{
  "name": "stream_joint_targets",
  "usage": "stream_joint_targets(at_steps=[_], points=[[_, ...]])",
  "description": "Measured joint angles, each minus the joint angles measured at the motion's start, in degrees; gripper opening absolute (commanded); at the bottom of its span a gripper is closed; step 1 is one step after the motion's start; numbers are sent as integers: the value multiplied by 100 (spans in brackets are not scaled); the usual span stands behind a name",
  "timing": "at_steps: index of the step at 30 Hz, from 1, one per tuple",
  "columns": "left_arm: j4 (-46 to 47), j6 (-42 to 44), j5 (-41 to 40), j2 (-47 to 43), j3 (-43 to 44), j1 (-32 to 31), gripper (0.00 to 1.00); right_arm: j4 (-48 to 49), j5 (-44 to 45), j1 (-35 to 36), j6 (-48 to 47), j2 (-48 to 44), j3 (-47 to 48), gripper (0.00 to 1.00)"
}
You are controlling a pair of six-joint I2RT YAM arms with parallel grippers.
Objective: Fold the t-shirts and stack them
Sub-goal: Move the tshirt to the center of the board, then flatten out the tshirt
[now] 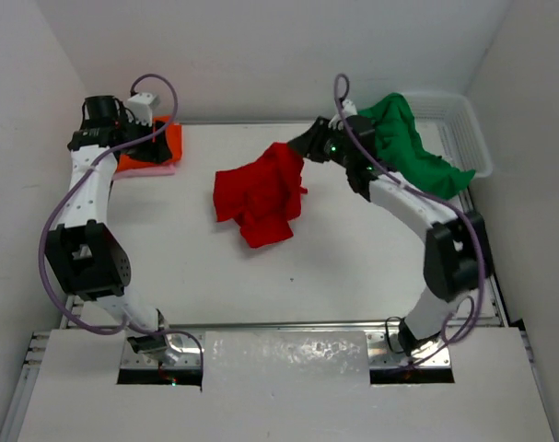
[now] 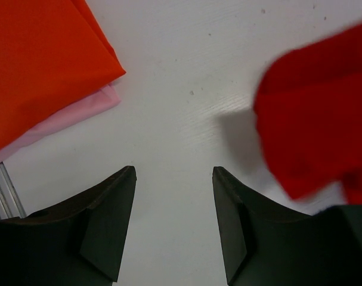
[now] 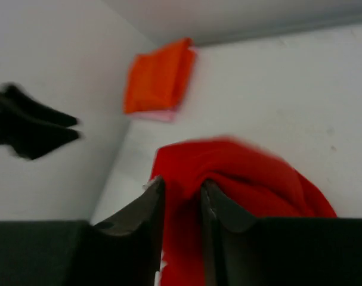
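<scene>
right gripper [image 1: 307,145] pinching red shirt [image 1: 261,193] corner, centre frame, left gripper [image 2: 173,173] parted, empty, orange shirt [image 2: 43,59] at upper left

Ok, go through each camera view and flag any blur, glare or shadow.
Top external: sharp except for the blurred right arm, and evenly lit, with glare on the shiny metal plate at the bottom of the frame. Left wrist: the folded bright orange cloth t-shirt is crisp, the crumpled red cloth t-shirt soft-edged, throwing a faint shadow on the white table. Right wrist: smeared throughout, its own fingers included.
</scene>
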Motion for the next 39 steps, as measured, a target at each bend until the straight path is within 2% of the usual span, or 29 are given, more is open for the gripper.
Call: stream_joint_targets(at_steps=[1, 2, 3, 4, 5, 7, 8, 9, 11, 13, 14, 15, 17, 18, 19, 20, 21, 22, 25, 29, 34, 39], points=[[20, 24, 0, -52, -66, 0, 52, -295, -52, -20, -94, 339, -39, 44], [22, 44, 4, -92, -125, 0, 52, -588, -120, -48, -195, 737, 66, 67], [22, 68, 7, -127, -190, 0, 52, -979, -155, -74, -365, 1150, 358, 84], [24, 90, 7, -138, -247, 0, 52, -1456, -149, -107, -597, 1602, 813, 97], [24, 96, 7, -140, -291, 0, 52, -2218, -96, -131, -907, 2135, 1558, 99], [22, 116, -7, -138, -398, 0, 52, -3206, 168, -177, -1543, 3178, 3202, 99], [20, 127, -11, -138, -452, 0, 52, -3528, 317, -190, -1821, 3488, 3748, 99], [42, 136, -13, -138, -522, 0, 52, -3729, 446, -190, -2055, 3554, 3891, 99], [68, 155, -7, -140, -717, 0, 52, -3823, 667, -188, -2422, 3250, 3390, 99], [81, 216, 35, -140, -975, 0, 51, -3595, 883, -122, -2771, 2415, 2050, 98], [52, 262, 59, -136, -1108, -13, 51, -3486, 988, -48, -2951, 1952, 1355, 94], [20, 304, 76, -127, -1213, -37, 51, -3434, 1071, 48, -3104, 1563, 835, 89], [-13, 417, 63, -125, -1464, -85, 51, -3300, 1246, 365, -3464, 802, -59, 60], [-26, 463, 63, -125, -1563, -101, 51, -3200, 1305, 560, -3657, 503, -372, 35], [-39, 483, 61, -118, -1692, -133, 51, -3097, 1331, 767, -3847, 267, -601, 28], [-44, 496, 57, -109, -1792, -160, 51, -2979, 1386, 1012, -3960, 87, -774, 27], [-48, 496, 39, -87, -1864, -173, 51, -2903, 1416, 1272, -4068, -17, -870, 54], [-42, 492, 24, -59, -1902, -181, 51, -2822, 1429, 1572, -4181, -57, -903, 64], [28, 385, -31, 79, -1899, -170, 51, -2863, 1445, 2376, -4465, 417, -494, 78], [92, 291, -72, 129, -1899, -37, 51, -2979, 1451, 2935, -4444, 1624, 433, 81], [227, 271, -90, 120, -2022, 122, 51, -3377, 1462, 2977, -4177, 2758, 1222, 79], [229, 264, -83, 116, -2100, 184, 51, -3724, 1692, 2973, -3995, 3383, 1600, 73]])
